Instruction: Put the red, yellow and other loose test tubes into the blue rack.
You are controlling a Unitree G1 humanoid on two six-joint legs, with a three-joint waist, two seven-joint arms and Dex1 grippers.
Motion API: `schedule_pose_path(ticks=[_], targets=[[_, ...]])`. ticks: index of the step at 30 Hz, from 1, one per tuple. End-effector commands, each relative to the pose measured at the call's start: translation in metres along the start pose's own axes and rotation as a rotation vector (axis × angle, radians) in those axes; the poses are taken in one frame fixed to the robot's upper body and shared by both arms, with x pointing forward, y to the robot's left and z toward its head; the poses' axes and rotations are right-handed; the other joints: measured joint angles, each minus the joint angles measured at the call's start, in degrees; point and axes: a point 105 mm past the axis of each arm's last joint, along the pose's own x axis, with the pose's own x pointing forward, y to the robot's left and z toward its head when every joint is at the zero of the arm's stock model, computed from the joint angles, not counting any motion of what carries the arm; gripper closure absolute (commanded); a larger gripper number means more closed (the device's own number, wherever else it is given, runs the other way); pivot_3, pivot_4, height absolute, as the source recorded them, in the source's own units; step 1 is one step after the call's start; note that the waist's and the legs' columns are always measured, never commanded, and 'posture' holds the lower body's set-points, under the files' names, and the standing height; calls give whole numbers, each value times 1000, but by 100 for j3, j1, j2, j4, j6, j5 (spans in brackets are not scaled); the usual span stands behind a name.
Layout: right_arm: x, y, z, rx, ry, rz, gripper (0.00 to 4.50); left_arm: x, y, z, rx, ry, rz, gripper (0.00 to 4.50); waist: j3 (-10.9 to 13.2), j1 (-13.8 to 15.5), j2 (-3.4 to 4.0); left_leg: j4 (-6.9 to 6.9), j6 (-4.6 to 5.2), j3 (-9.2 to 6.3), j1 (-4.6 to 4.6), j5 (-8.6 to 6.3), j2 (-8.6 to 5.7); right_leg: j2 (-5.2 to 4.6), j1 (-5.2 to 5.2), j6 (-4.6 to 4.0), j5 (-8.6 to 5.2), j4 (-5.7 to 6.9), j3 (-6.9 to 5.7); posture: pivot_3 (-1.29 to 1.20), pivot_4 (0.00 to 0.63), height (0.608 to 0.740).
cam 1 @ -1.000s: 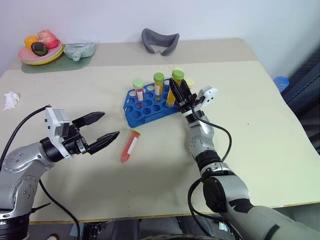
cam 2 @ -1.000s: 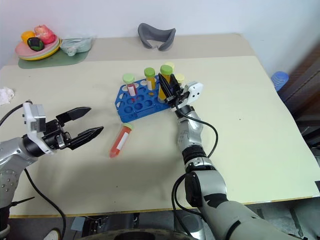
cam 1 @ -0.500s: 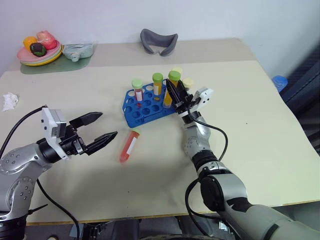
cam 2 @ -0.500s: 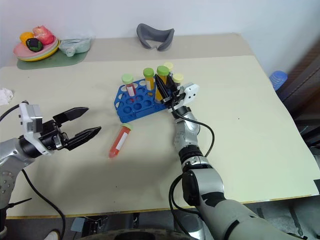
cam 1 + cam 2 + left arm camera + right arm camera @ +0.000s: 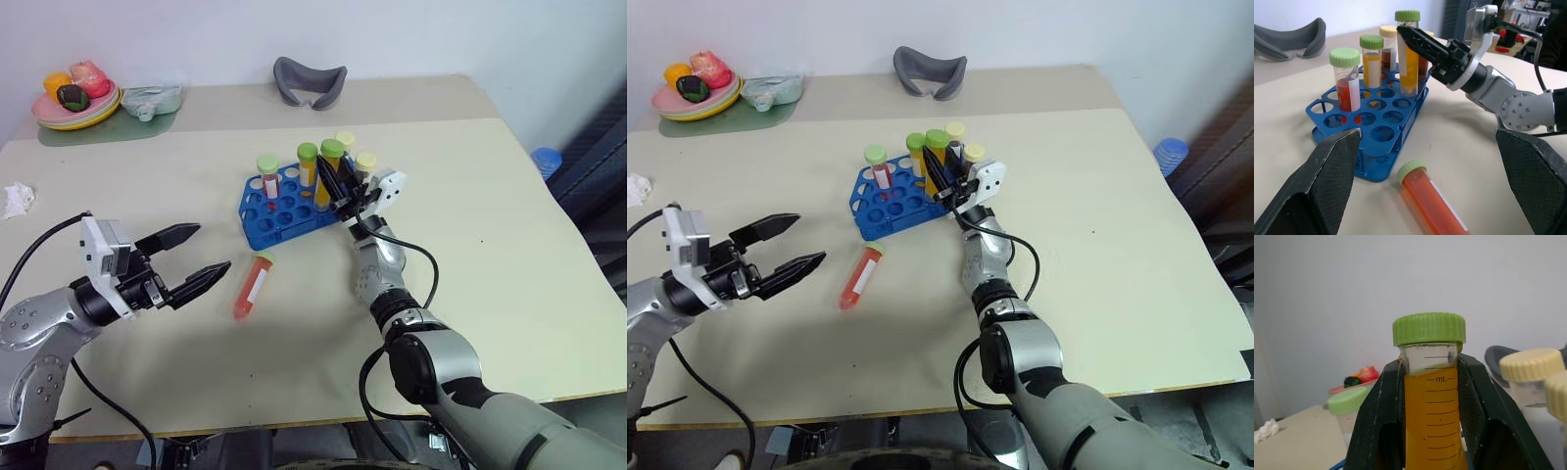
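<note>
The blue rack point(image 5: 279, 217) stands mid-table with a red tube point(image 5: 270, 178), a yellow tube point(image 5: 309, 164) and two cream-capped tubes point(image 5: 365, 163) upright in it. My right gripper point(image 5: 331, 181) is shut on a green-capped yellow tube point(image 5: 1431, 406) held upright at the rack's right end. Its lower end reaches down among the holes point(image 5: 1408, 90). A loose red tube point(image 5: 250, 286) lies on the table just in front of the rack. Left of that tube, my left gripper point(image 5: 201, 253) hovers open and holds nothing.
A plate of toy food point(image 5: 76, 98) and a teal pouch point(image 5: 154, 98) sit at the far left corner. A grey curved object point(image 5: 311, 80) lies at the back, and crumpled paper point(image 5: 20, 196) near the left edge.
My right gripper has edged slightly left with the yellow tube, further over the rack. The left gripper stays open in the same spot.
</note>
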Motion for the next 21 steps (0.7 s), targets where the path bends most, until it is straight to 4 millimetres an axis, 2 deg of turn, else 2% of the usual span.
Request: schedule_pose_path(ticks=[1,7,14,21], targets=[[1,-4,1,-19,-2,-30,3673,-3,-4,12,44,-29,3,0,0,-6,0,0,0,0,1,0,0,0,1,0,0,0,0,0,150,740],[-3,-11,2,-39,-9,-73,3673,-6,-5,14,46,-27,15,0,0,1,0,-1,0,0,45,-1,-1,-1,49,-1,-1,-7,0,0,150,740],[-9,-6,2,-70,-42,-92,3673,-6,-5,16,43,-27,17,0,0,22,0,-7,1,0,68,-1,-1,0,72,-1,-2,-11,0,0,150,740],[-22,0,-10,-80,-21,-110,3673,-5,-5,19,49,-21,10,0,0,35,0,-10,1,0,70,-1,-1,-1,73,-1,-2,-13,0,0,150,740]])
